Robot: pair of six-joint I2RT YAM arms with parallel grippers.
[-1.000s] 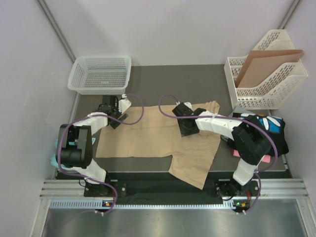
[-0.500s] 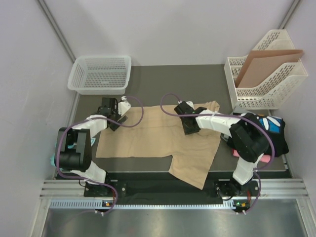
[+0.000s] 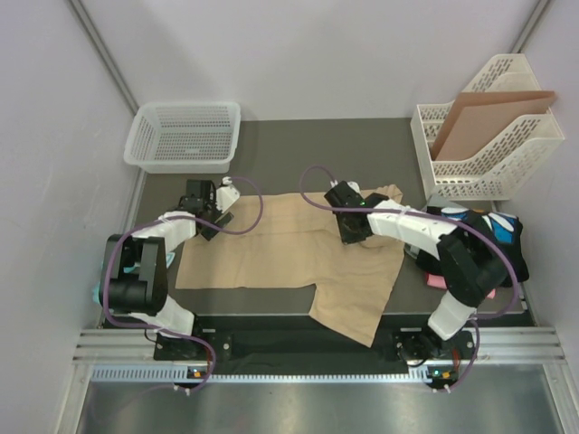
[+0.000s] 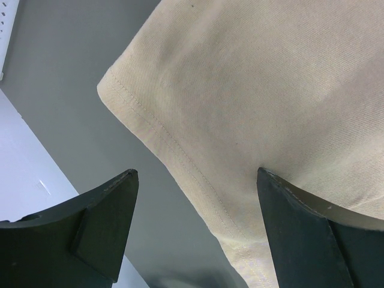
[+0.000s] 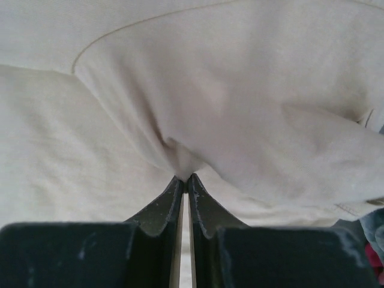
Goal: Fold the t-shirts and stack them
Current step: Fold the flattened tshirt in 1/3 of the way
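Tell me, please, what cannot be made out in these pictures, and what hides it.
- Top view: the right arm covers most of the black daisy shirt; shirts under it cannot be counted.
- Top view: the left arm hides most of the teal item; its kind is unclear.
- Left wrist view: frame edges cut off the tan shirt beyond one hem corner.
- Right wrist view: the right gripper itself hides how much cloth it pinches.

1. The right gripper (image 5: 185, 180) has its two dark fingers (image 5: 157, 210) pressed together, pinching a raised pucker of the tan t-shirt (image 5: 252, 102).
2. The cloth fills nearly the whole view, with creases running out from the pinch.
3. A curved seam (image 5: 108, 35) crosses the upper left.
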